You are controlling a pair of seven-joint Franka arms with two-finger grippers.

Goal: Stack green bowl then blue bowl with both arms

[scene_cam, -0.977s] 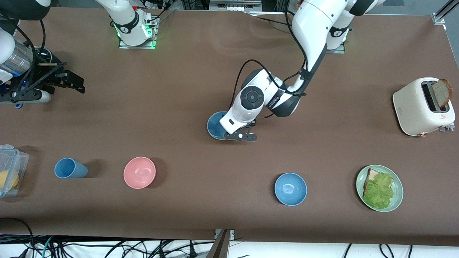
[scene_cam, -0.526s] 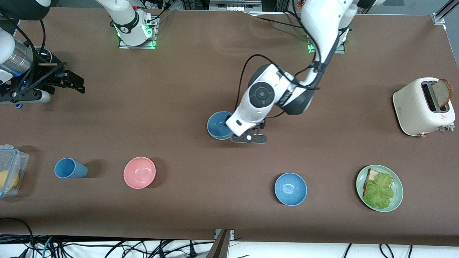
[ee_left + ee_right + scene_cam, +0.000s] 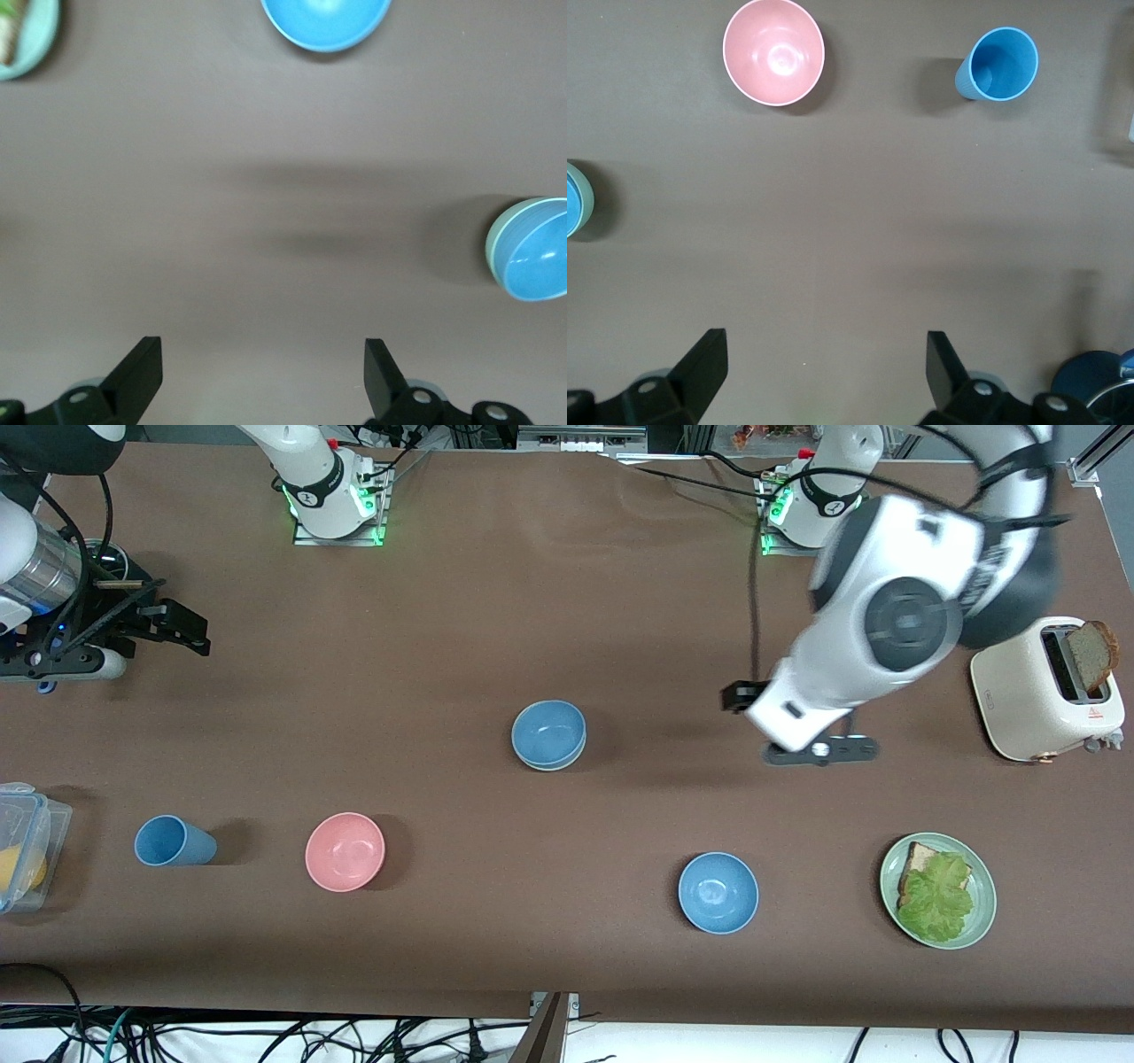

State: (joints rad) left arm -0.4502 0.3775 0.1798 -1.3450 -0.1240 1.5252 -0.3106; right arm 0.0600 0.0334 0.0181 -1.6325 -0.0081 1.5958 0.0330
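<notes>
I see the blue bowl [image 3: 549, 732] sitting inside the green bowl [image 3: 551, 762] near the middle of the table [image 3: 443, 646]; only a pale green rim shows under the blue one. In the left wrist view the same pair shows at the edge, blue bowl [image 3: 534, 258] nested in the green bowl [image 3: 492, 248], and in the right wrist view just a sliver of it is visible.

My left claw [image 3: 819, 750] hangs in the air over bare table, between the stack and the toaster [image 3: 1045, 689], well apart from both. Its fingers [image 3: 137, 376] are spread wide with nothing between them.

My right claw [image 3: 120, 633] waits at the right arm's end of the table, over bare surface. Its fingers [image 3: 700, 363] are also spread wide and it has hold of nothing.

A second blue bowl [image 3: 718, 892] stands alone nearer the front camera than the stack, toward the left arm's end. Beside it, closer to that end, is a green plate [image 3: 982, 921] carrying bread and lettuce. A slice of bread [image 3: 1090, 654] sticks up from the toaster's slot.

Toward the right arm's end, a pink bowl [image 3: 345, 851] and a blue cup [image 3: 173, 841] stand near each other, with a clear plastic container [image 3: 27, 824] at the table's edge.
</notes>
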